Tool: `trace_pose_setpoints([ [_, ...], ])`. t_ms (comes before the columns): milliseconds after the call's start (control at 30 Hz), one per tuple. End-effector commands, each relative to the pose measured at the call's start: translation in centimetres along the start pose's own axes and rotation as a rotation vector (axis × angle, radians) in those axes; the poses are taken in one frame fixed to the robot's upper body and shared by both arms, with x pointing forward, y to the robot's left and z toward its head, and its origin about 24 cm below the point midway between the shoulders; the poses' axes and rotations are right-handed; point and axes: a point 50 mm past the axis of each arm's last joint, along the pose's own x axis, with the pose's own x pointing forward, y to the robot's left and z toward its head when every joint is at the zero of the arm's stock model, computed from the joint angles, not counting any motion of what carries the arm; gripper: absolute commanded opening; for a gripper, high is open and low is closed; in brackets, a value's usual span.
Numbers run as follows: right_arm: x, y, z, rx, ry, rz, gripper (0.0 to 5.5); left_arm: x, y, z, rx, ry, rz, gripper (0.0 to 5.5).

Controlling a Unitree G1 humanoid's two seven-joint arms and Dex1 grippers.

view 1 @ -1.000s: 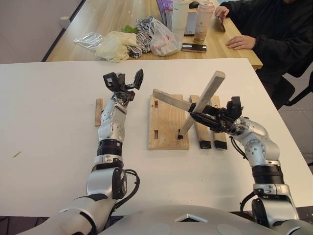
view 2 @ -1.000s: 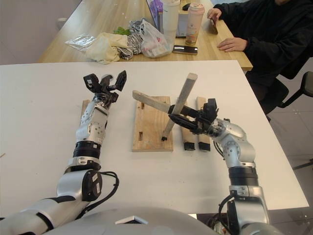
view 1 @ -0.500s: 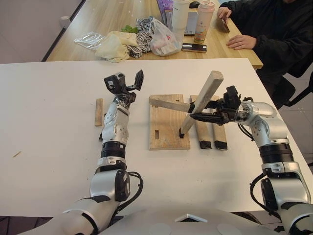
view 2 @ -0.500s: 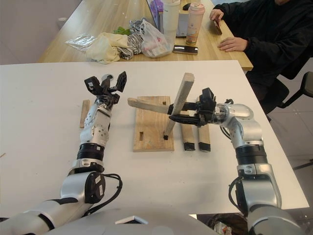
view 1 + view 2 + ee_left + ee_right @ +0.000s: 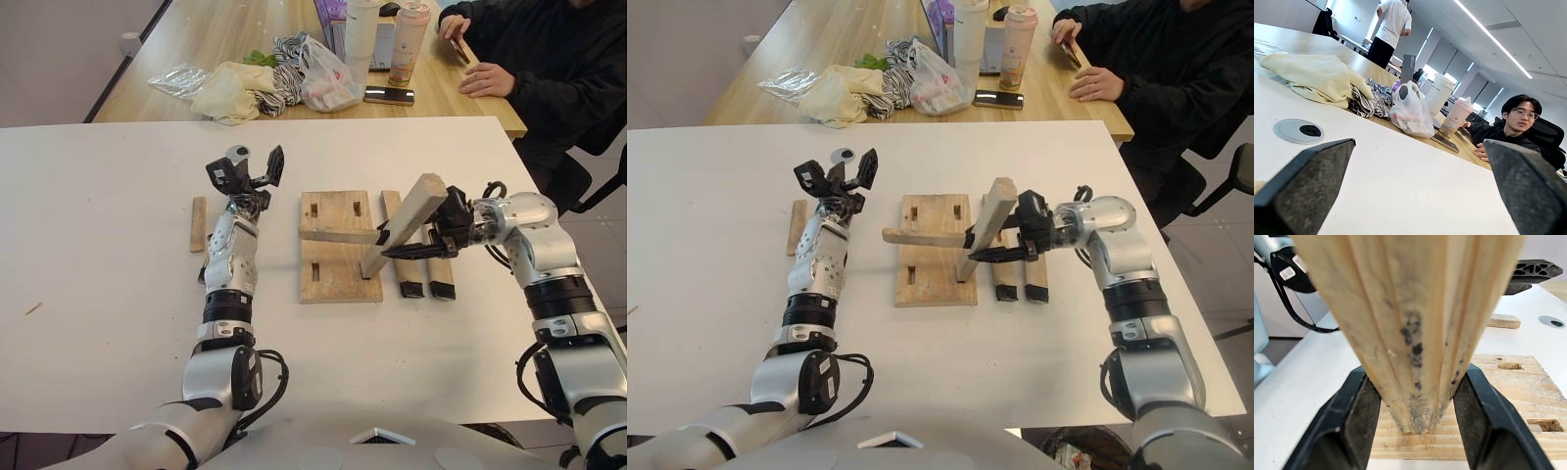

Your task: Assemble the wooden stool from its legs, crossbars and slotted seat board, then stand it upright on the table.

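The slotted seat board (image 5: 336,279) lies flat mid-table. My right gripper (image 5: 404,247) is shut on a wooden leg (image 5: 409,211) that leans up to the right, its lower end resting on the board near the right edge. A crossbar (image 5: 336,235) joined to that leg lies across the board toward the left. In the right wrist view the leg (image 5: 1410,328) stands between both fingers (image 5: 1352,431). Two more legs (image 5: 423,274) lie flat right of the board. A short crossbar (image 5: 199,223) lies left of my left arm. My left gripper (image 5: 251,170) is raised, open and empty, its fingers (image 5: 1308,191) wide apart.
A round cable grommet (image 5: 1299,130) sits in the white table behind the left gripper. On the far wooden table (image 5: 167,88) are cloths and bags (image 5: 274,83), cups (image 5: 407,44) and a phone (image 5: 388,95). A person sits at its right end.
My right gripper has turned the leg and swung its top toward me, so its crossbar came down from slanting upward to lying across the seat board. The left arm has barely shifted.
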Motion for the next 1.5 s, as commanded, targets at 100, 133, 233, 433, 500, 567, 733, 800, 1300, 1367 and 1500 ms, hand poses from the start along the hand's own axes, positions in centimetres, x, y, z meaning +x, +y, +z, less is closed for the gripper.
trace_pose_setpoints([
  [100, 0.0, 1.5, -3.1, 0.061, 0.143, 0.025, 2.03, 0.0, 0.1, 0.1, 0.004, 0.003, -0.002, 4.83],
  [133, -0.1, 1.5, -3.1, 0.06, 0.143, 0.023, 2.03, 0.0, 0.0, 0.1, 0.005, 0.004, -0.004, 4.83],
  [233, -0.3, 1.2, -2.8, 0.046, 0.141, 0.003, 2.03, 0.0, 0.0, 0.1, 0.006, 0.005, -0.005, 4.83],
  [433, -0.7, 0.2, -1.8, 0.011, 0.121, -0.056, 2.39, 0.1, 0.0, 0.1, 0.01, 0.005, -0.007, 4.83],
  [500, -0.8, 0.1, -1.5, 0.004, 0.122, -0.06, 2.72, 0.2, 0.0, 0.1, 0.011, 0.005, -0.008, 4.83],
  [567, -1.0, 0.0, -1.2, -0.012, 0.122, -0.073, 3.06, 0.2, 0.0, 0.1, 0.012, 0.004, -0.009, 4.83],
  [733, -2.6, -0.3, -0.9, -0.038, 0.167, -0.123, 3.89, 0.3, 0.1, 0.1, 0.013, 0.004, -0.01, 4.83],
  [800, -3.8, -0.3, -0.8, -0.043, 0.192, -0.153, 4.26, 0.3, 0.1, 0.1, 0.013, 0.005, -0.009, 4.83],
  [1300, -5.1, -1.2, -3.5, 0.403, 0.224, -1.084, 4.93, -0.4, 0.6, -0.1, 0.019, 0.014, 0.009, 4.83],
  [1367, -4.1, 0.2, -4.0, 0.525, 0.176, -1.135, 4.93, -0.4, 0.6, -0.1, 0.021, 0.02, 0.007, 4.83],
  [1500, -3.0, 1.8, -4.3, 0.614, 0.202, -1.203, 4.93, -0.3, 0.8, -0.1, 0.026, 0.027, 0.009, 4.83],
])
